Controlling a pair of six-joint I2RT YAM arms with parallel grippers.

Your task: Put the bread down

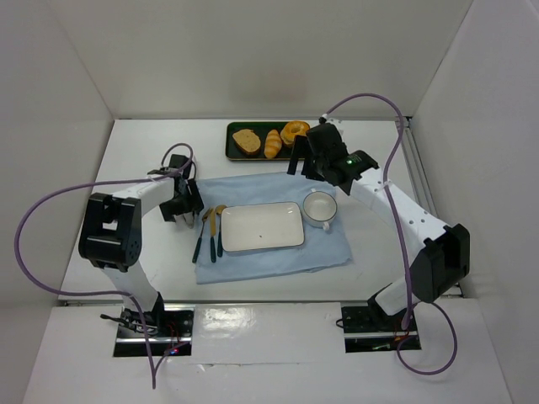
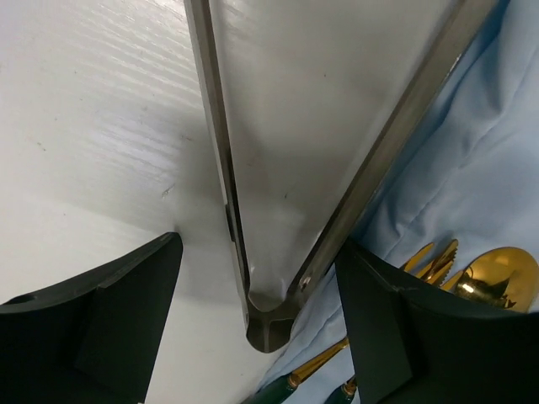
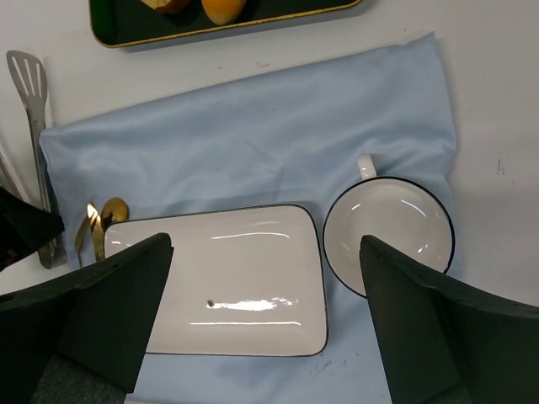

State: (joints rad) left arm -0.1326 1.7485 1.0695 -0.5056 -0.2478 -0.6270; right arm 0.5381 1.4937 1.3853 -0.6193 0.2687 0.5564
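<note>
The bread [image 1: 296, 132], a glossy golden ring bun, lies at the right end of the dark tray [image 1: 232, 154] at the back. It is out of frame in both wrist views. My right gripper [image 1: 303, 168] hovers just in front of the tray, open and empty. In its wrist view the right gripper [image 3: 265, 324] hangs over the white rectangular plate [image 3: 227, 286] and the white cup [image 3: 392, 231]. My left gripper [image 1: 181, 210] is low at the cloth's left edge. It is open, and its fingers straddle the hinge end of metal tongs [image 2: 269, 324] without touching them.
A toast slice [image 1: 247, 140] and a long roll [image 1: 272, 143] share the tray. The plate [image 1: 261, 227] and cup [image 1: 320, 208] sit on a blue cloth [image 1: 337, 248]. Gold cutlery with green handles [image 1: 210, 231] lies left of the plate. White walls enclose the table.
</note>
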